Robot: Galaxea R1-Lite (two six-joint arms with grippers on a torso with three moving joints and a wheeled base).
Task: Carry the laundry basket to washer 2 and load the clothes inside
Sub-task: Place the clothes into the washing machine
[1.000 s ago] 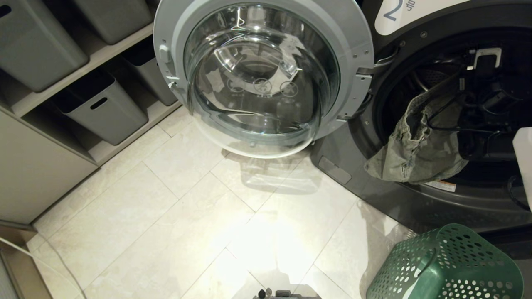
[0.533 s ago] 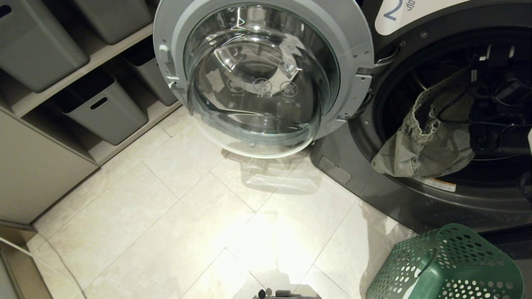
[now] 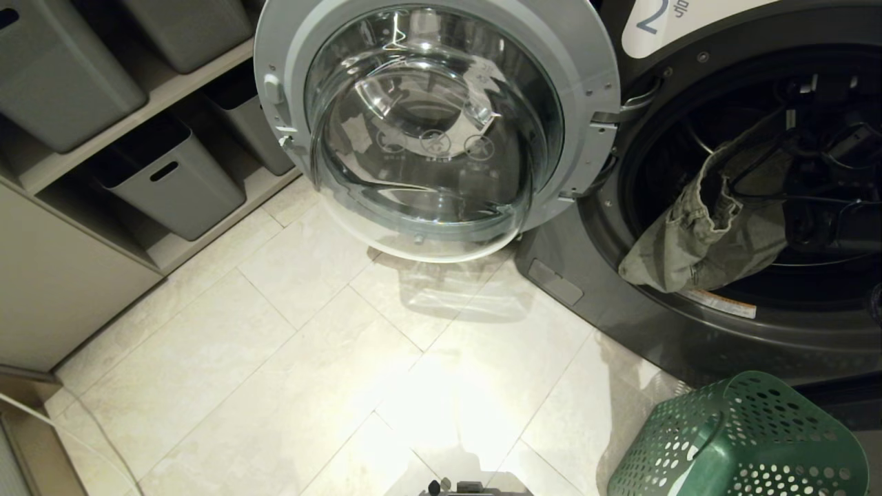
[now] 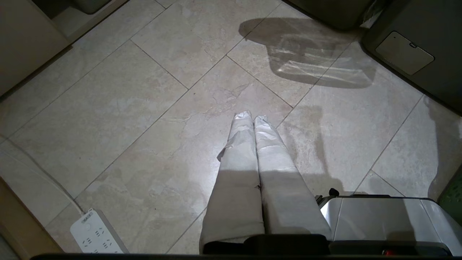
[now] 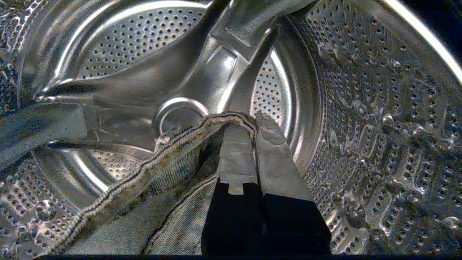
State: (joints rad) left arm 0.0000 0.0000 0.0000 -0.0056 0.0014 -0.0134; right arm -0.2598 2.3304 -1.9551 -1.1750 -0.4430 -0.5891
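Drum [image 5: 361, 108] interior, right claw [image 5: 255, 121] pinching clothes [image 5: 173, 151]

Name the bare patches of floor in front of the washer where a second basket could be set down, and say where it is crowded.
Free: the tiled floor between the shelf of grey bins and the open washer door. Crowded: the right corner, where the laundry basket sits below washer 2, with the clothes hanging over its drum opening.

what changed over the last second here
The right gripper, shut on the clothes, has carried them up and deeper into the drum of washer 2; less fabric hangs over the door rim. The open door, the laundry basket on the floor and the parked, shut left gripper stayed put.
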